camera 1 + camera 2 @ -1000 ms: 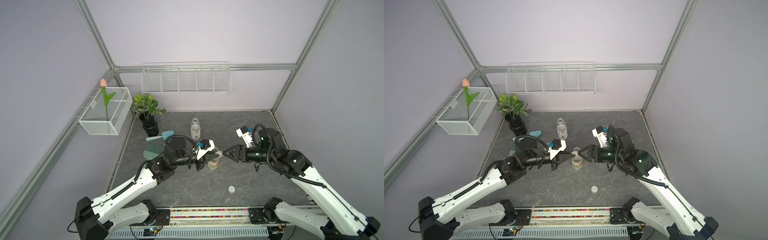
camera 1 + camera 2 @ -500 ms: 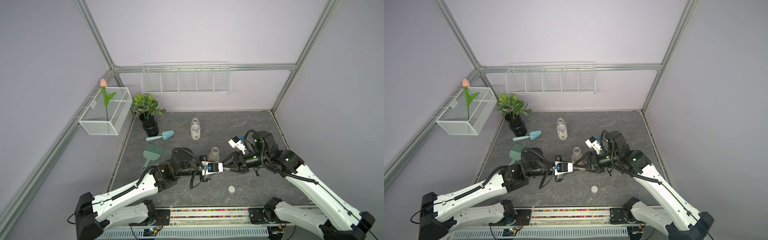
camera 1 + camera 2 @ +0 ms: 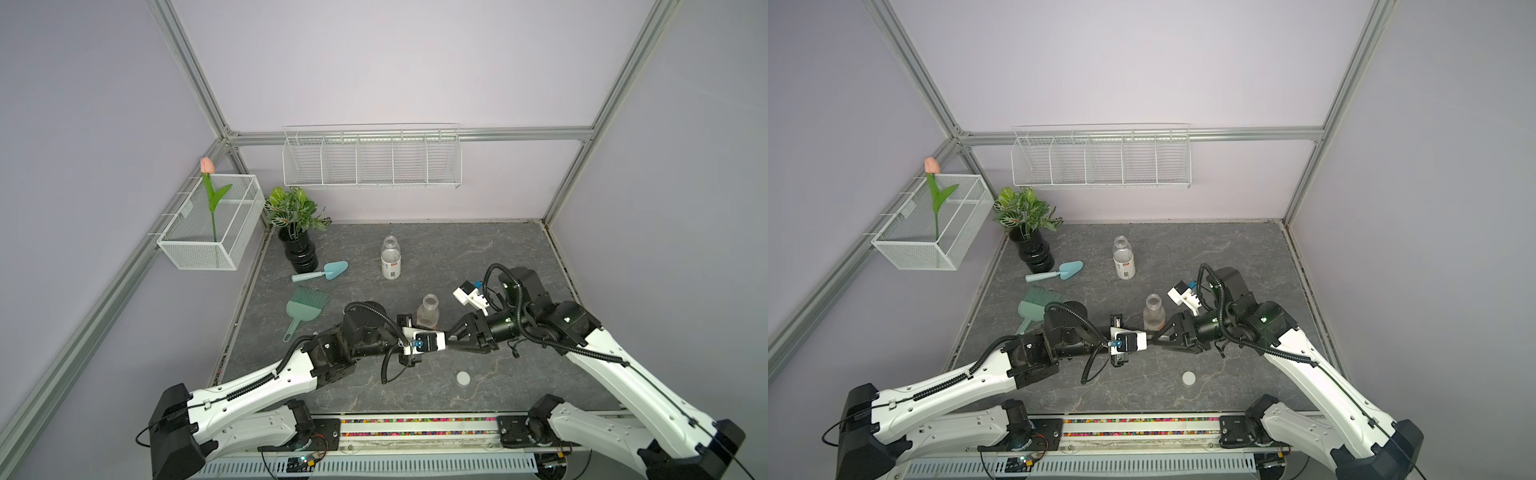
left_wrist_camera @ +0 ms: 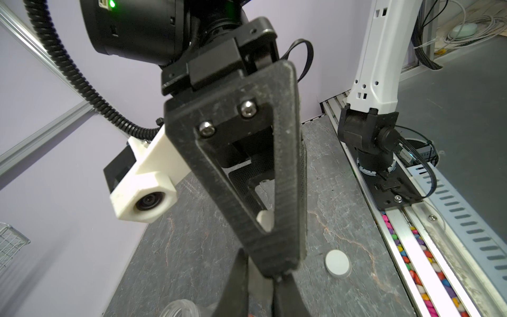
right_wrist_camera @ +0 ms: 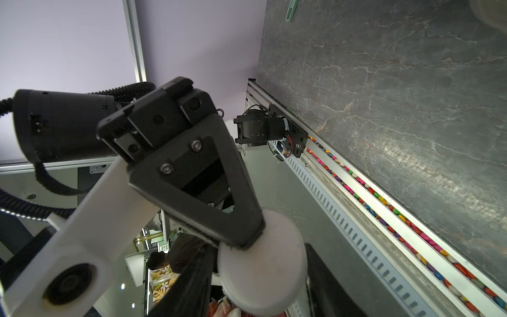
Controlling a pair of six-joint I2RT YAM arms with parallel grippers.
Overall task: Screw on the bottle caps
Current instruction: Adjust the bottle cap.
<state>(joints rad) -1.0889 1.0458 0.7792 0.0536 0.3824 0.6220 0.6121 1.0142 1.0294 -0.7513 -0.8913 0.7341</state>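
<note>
Left gripper (image 3: pixel 444 340) is clamping the bottle cap (image 5: pixel 263 263) while right gripper (image 3: pixel 1154 340) is straddling it, contact unclear; recommend releasing only once firmly gripped.

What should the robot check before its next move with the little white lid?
1. Left gripper shut on the held cap: ok.
2. Right gripper straddles that cap: ok. Whether it grips firmly: cannot tell.
3. Orange-marked bottle upright, neck open: ok.
4. White-label bottle upright, neck open: ok.
5. Spare cap flat on the table, apart from both arms: ok.
</note>
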